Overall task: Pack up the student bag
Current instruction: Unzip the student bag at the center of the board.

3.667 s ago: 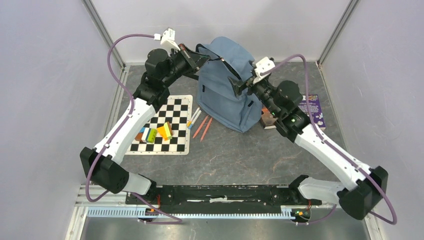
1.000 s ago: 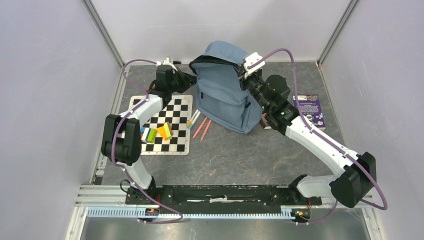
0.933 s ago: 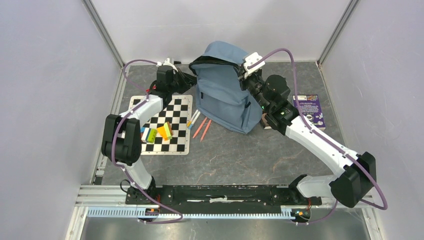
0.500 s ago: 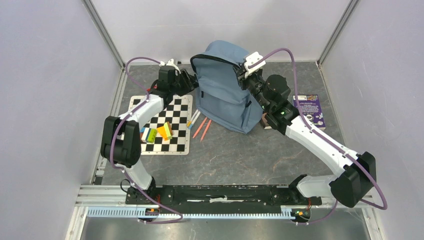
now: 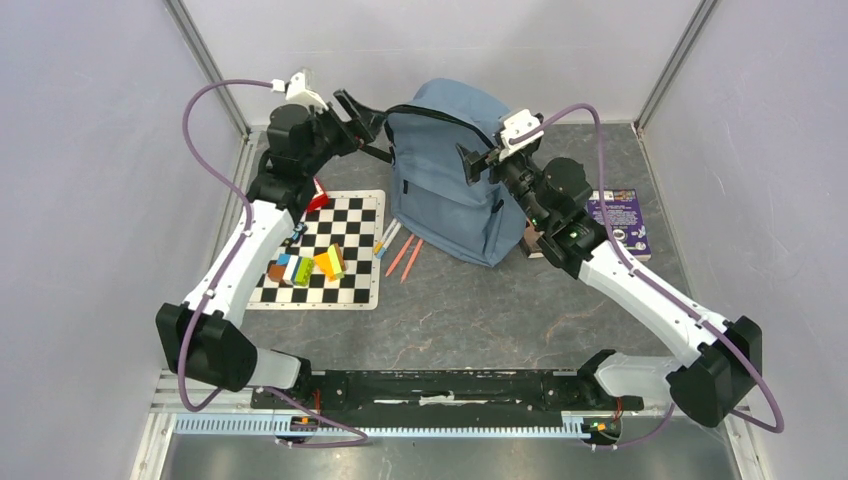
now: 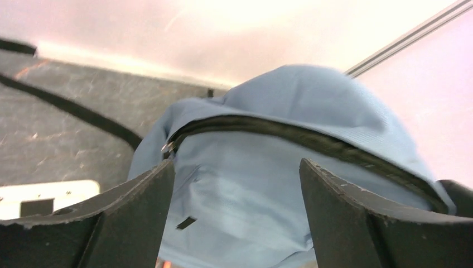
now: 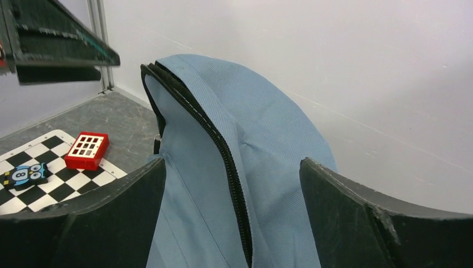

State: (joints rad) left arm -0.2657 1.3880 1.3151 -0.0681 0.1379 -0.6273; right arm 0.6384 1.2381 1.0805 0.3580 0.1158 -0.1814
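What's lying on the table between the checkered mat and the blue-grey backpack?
Four thin sticks, likely pencils or pens, two orange-red and two pale, lie between the black-and-white checkered mat and the dusty blue-grey fabric backpack. The top external view shows this.

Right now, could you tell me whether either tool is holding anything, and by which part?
Nothing is held. The left tool and the right tool both stand open near the student bag, gripping no part of it.

1. I am working in a lab test cell: plain pale walls [image 5: 90,200] box in the table [image 5: 470,310] at nine, twelve and three o'clock.
2. Metal posts [image 5: 207,62] brace the corners; a mounting rail [image 5: 430,385] sits at six.
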